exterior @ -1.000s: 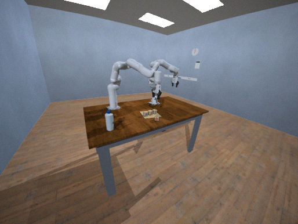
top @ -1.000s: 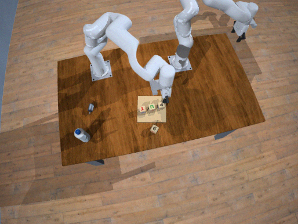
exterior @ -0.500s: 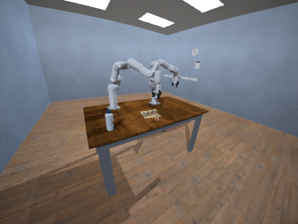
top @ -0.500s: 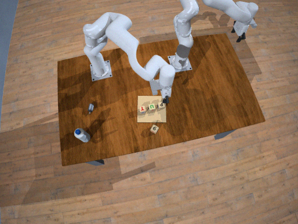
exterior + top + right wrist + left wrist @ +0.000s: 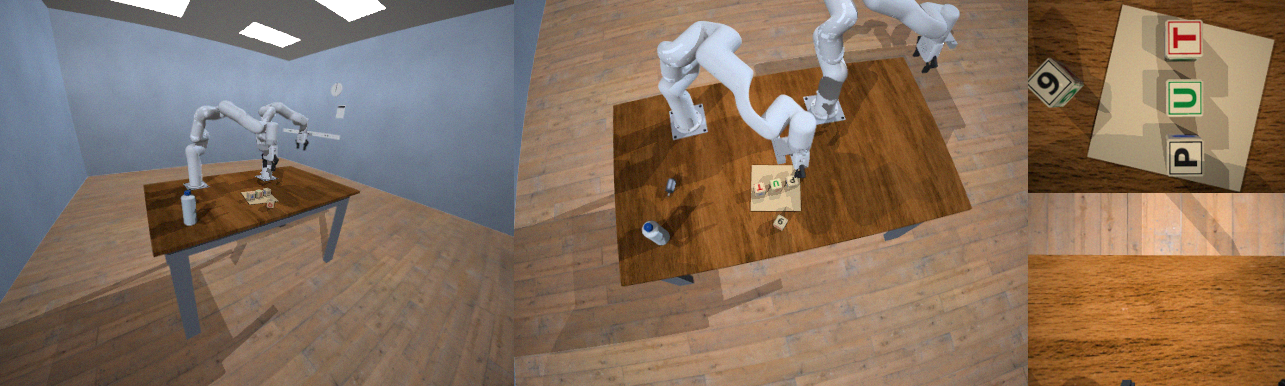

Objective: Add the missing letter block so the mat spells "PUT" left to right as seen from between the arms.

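Hovering above the mat [image 5: 760, 204] [image 5: 257, 201] [image 5: 1127, 52], the right end effector [image 5: 800, 173] [image 5: 270, 163] is released, fingers wide and empty. The left end effector [image 5: 930, 65] [image 5: 302, 145] [image 5: 1205, 382] also gapes fully, gripping 0 blocks.

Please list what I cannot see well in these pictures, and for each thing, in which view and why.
- P block: top view, partly covered by the right fingers.
- Left fingers: left wrist view, cut off by the picture's edge.
- Small grey object: top view, too small and blurred to identify.
- Wall sheet: exterior view, any writing too small.
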